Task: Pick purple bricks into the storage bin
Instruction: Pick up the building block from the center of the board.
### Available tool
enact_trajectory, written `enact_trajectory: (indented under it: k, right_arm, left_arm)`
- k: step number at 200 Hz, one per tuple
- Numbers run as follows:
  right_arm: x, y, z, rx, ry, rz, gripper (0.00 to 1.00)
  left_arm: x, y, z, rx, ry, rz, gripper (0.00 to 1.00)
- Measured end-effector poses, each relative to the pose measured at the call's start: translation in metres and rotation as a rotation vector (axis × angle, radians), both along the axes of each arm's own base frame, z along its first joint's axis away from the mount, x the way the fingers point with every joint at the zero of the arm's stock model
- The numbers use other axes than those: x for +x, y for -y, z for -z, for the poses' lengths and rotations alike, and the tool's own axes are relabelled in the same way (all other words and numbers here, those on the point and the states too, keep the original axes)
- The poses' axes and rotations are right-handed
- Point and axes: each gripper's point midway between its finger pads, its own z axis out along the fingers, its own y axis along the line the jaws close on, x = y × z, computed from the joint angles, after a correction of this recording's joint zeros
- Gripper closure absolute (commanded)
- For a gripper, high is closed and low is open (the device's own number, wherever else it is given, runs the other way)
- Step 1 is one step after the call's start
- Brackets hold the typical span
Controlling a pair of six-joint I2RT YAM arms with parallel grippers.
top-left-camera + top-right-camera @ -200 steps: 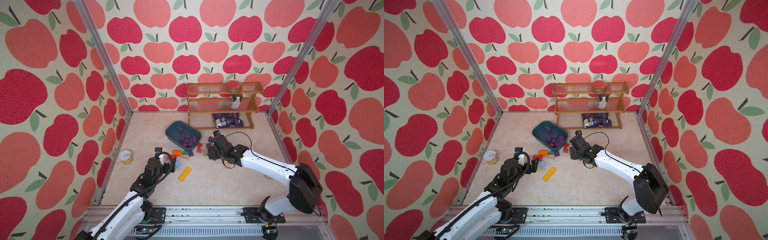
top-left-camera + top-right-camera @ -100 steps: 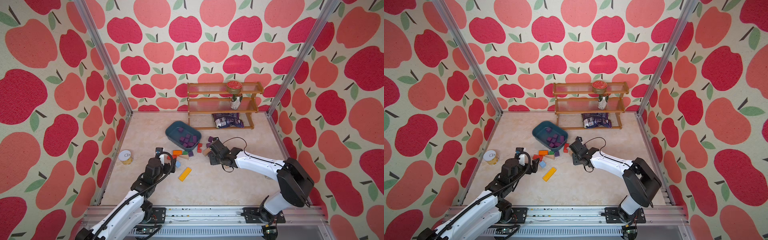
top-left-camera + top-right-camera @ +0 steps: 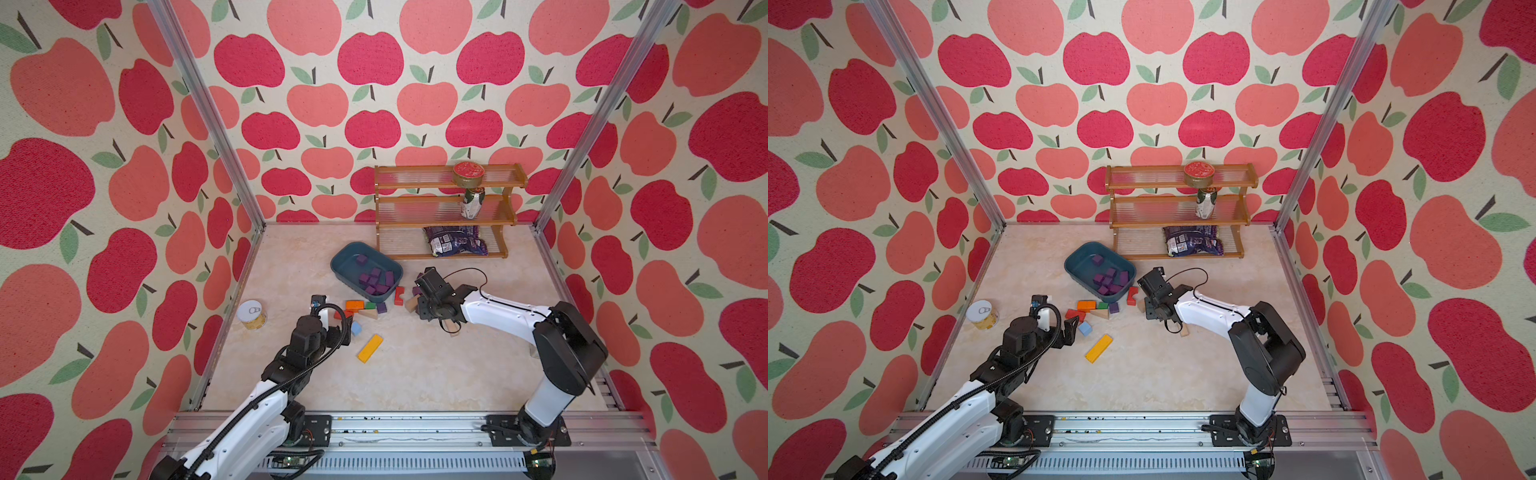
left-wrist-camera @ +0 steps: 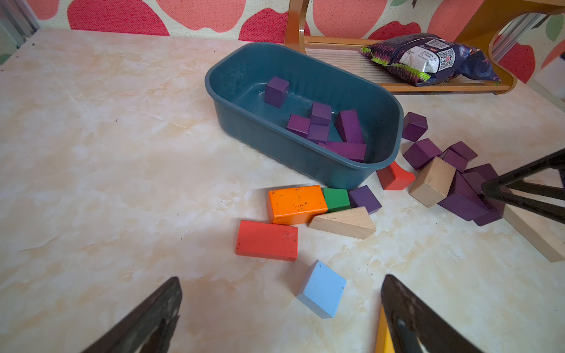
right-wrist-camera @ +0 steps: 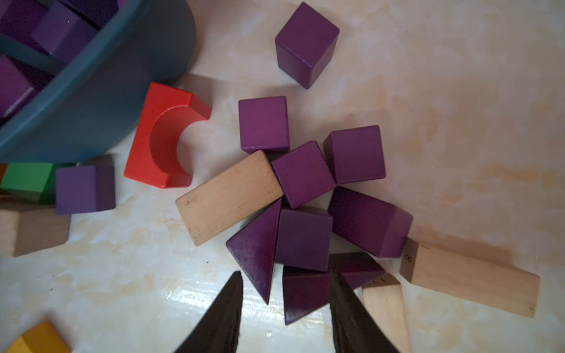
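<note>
Seven-odd dark-purple wooden bricks [image 4: 319, 114] lie in the teal plastic storage bin [image 4: 244, 70] mid-tabletop [image 3: 415, 365], about ten still loose just right of it; right tool [image 5: 285, 275] part-open astride a purple wedge [image 5: 305, 293], not visibly clamped; left tool [image 4: 282, 278] wide apart, empty.

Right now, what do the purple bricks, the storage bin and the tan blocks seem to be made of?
The purple bricks: probably painted wood, matte; faint grain shows through the paint. The storage bin: moulded plastic, it seems, smooth with a dull sheen and rolled rim. The tan blocks: bare unpainted wood, grain visible.
</note>
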Motion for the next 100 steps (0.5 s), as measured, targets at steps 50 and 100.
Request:
enact_trajectory:
  k: [50, 100]
  right_arm:
    - [0.012, -0.003, 0.011, 0.013, -0.023, 0.025, 0.54]
    - [0.023, -0.005, 0.011, 0.025, -0.017, 0.042, 0.55]
  left_arm:
    - [0.000, 0.000, 0.000, 0.000, 0.000, 0.000, 0.01]
    - [0.000, 0.000, 0.000, 0.000, 0.000, -0.001, 0.01]
